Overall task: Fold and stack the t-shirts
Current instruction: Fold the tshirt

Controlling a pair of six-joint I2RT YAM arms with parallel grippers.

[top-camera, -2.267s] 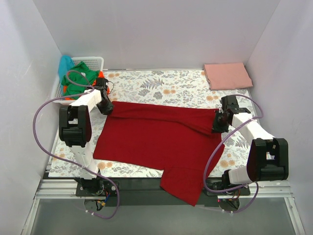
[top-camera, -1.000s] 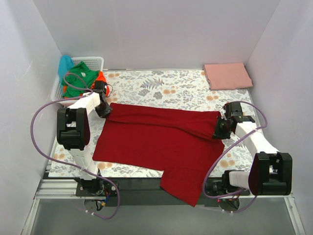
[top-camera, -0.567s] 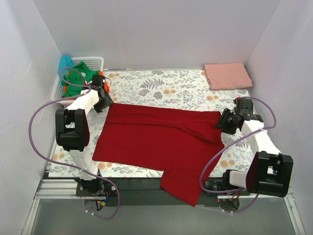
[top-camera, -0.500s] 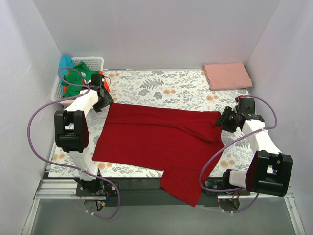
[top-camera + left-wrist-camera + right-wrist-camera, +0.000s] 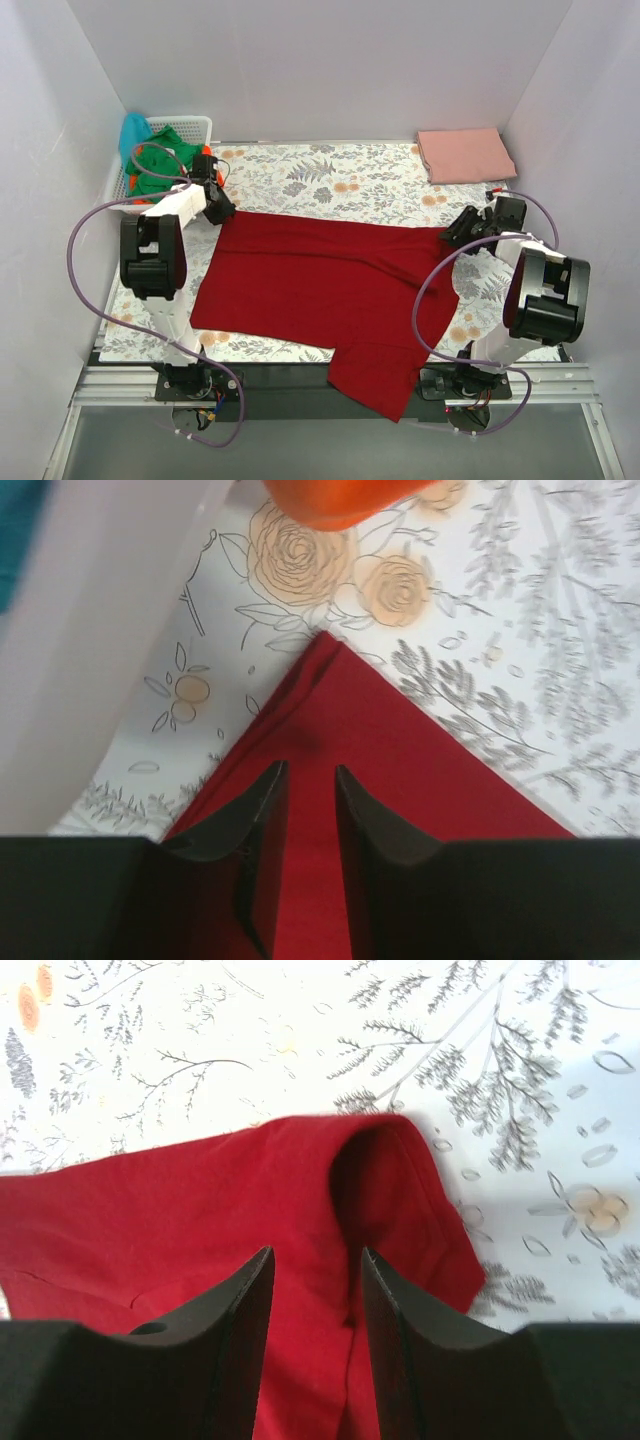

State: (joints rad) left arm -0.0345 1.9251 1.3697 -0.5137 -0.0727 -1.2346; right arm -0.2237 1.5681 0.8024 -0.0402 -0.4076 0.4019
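The dark red t-shirt [image 5: 320, 280] lies spread on the flowered table, its far part folded over and one sleeve hanging off the near edge. My left gripper [image 5: 217, 208] is open and empty over the shirt's far left corner [image 5: 400, 750]; in the left wrist view my left gripper [image 5: 310, 770] shows a gap between the jaws. My right gripper [image 5: 453, 230] is open and empty over the far right corner [image 5: 200, 1200]; in the right wrist view my right gripper [image 5: 315, 1252] hovers above the cloth. A folded salmon pink t-shirt [image 5: 465, 155] lies at the back right.
A white lattice basket [image 5: 195, 125] at the back left holds green [image 5: 160, 160], turquoise [image 5: 133, 133] and orange [image 5: 340, 500] shirts, close behind my left gripper. White walls enclose the table on three sides.
Both grippers let go of the shirt's far folded edge and drew back. The right gripper turned as it drew back. The shirt now lies flat.
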